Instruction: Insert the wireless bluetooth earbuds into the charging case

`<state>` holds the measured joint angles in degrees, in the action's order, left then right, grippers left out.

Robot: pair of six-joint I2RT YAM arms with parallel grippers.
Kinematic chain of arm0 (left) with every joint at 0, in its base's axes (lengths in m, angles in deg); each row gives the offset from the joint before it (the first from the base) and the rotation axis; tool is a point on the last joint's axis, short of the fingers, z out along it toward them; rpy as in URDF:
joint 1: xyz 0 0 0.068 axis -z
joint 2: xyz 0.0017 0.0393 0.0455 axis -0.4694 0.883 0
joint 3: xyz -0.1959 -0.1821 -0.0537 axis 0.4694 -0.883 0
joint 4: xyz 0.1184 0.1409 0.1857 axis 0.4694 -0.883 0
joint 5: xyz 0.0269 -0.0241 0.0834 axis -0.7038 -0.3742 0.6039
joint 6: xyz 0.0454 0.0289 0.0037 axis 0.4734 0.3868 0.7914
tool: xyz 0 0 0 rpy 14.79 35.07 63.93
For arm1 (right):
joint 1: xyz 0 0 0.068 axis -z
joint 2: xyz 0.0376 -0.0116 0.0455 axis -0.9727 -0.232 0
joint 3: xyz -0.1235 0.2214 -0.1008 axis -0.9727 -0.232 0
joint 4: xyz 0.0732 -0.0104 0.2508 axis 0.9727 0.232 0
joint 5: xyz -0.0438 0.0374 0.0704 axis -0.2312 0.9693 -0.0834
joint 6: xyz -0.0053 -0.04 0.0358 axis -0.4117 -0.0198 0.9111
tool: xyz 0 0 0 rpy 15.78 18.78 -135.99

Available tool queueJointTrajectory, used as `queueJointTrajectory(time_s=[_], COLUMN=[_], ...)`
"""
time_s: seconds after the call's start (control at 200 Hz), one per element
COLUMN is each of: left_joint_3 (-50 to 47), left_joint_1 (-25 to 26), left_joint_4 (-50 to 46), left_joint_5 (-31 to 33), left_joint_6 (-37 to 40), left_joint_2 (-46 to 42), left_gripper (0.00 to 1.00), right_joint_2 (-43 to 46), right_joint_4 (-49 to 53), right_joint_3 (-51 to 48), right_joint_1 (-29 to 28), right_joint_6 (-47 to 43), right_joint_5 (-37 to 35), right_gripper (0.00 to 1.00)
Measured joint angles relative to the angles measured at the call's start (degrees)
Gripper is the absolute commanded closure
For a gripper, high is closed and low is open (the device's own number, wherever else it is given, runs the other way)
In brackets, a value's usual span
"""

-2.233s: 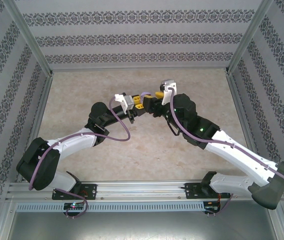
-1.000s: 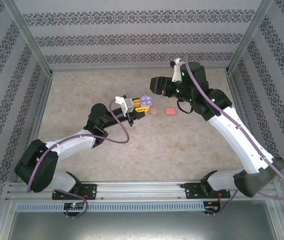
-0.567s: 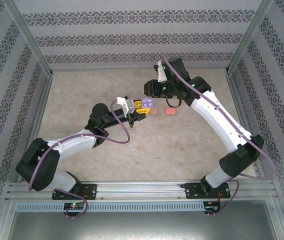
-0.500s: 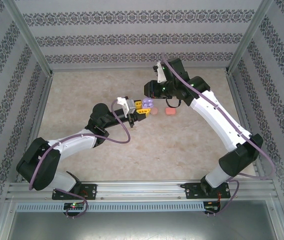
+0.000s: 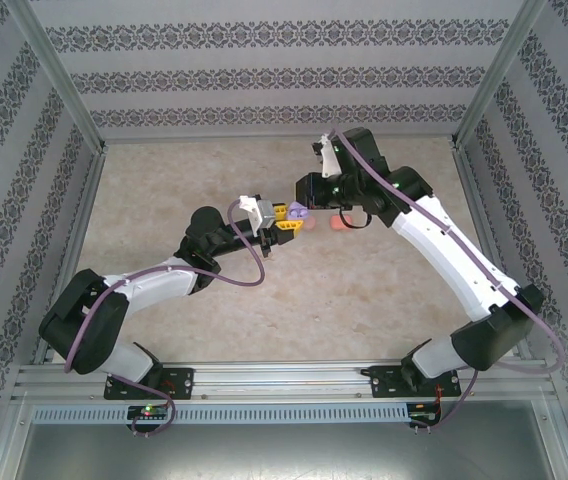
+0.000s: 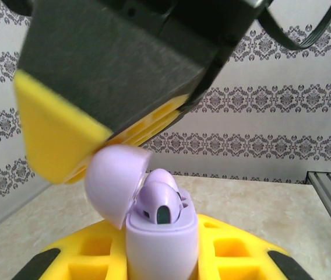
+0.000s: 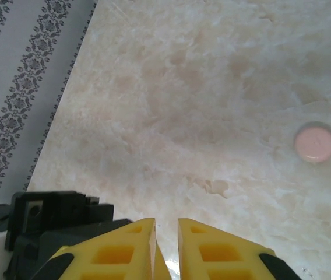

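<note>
Currently, the left end effector [image 5: 282,217] is closed on a purple charging case [image 6: 162,248], gripping its lower body between the yellow fingers [image 6: 235,251]. The case stands upright, raised above the tabletop [image 7: 212,87]. Its lid [image 6: 110,181] is hinged open to the left, and a purple earbud [image 6: 159,201] sits inside the case. The right end effector [image 7: 166,245] hangs directly above the open lid. Its fingers stand nearly together with a narrow gap; they pinch nothing. Farther right, a round pink case [image 7: 314,144] lies on the tabletop, well apart.
</note>
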<state>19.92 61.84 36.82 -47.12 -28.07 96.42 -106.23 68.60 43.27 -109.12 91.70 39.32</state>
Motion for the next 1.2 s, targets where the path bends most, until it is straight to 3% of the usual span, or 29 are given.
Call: queueJointTrajectory(time_s=[0.38,0.59,0.844,1.199], left_joint_3=[0.07,0.17,0.87,3.48], left_joint_1=[0.28,0.28,0.26,-0.66], left_joint_4=[0.04,0.02,-2.14,-12.81], left_joint_5=[0.94,2.03,9.57,20.55], left_joint_6=[0.02,-0.02,-4.28,-14.08], left_joint_2=[0.02,0.02,0.85,6.62], left_gripper=[1.0,1.0,1.0,1.0], right_joint_2=[7.28,10.71,17.31,25.4], right_joint_4=[0.11,0.0,-2.32,-4.72], right_joint_3=[-4.46,-4.55,-14.43,-30.71], right_joint_1=[-0.59,-0.07,3.17,7.91], right_joint_6=[1.44,1.81,3.45,5.6], right_joint_5=[0.52,-0.26,-5.33,-11.15], right_gripper=[0.82,0.77,0.69,0.69])
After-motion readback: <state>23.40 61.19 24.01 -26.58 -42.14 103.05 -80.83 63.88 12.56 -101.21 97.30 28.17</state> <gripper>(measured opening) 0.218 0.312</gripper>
